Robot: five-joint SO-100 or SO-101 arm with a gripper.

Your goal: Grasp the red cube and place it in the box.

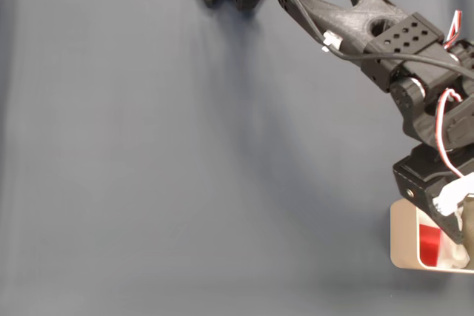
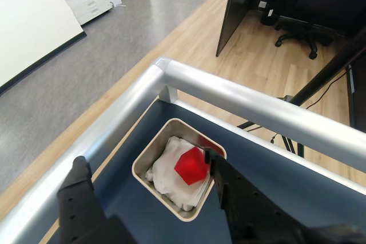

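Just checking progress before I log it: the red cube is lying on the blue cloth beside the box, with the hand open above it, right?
Not quite. The red cube lies inside the box, on its white padding, as the wrist view shows. The hand is open above it.

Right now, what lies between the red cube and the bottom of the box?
In the wrist view, white padding lies under the red cube, inside the box.

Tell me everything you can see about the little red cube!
The small bright red matte cube is plain and smooth-faced. It sits tilted, one corner up, on the white soft padding inside the beige rounded-corner box. In the wrist view one black finger of the open claw is right beside it; contact cannot be told.
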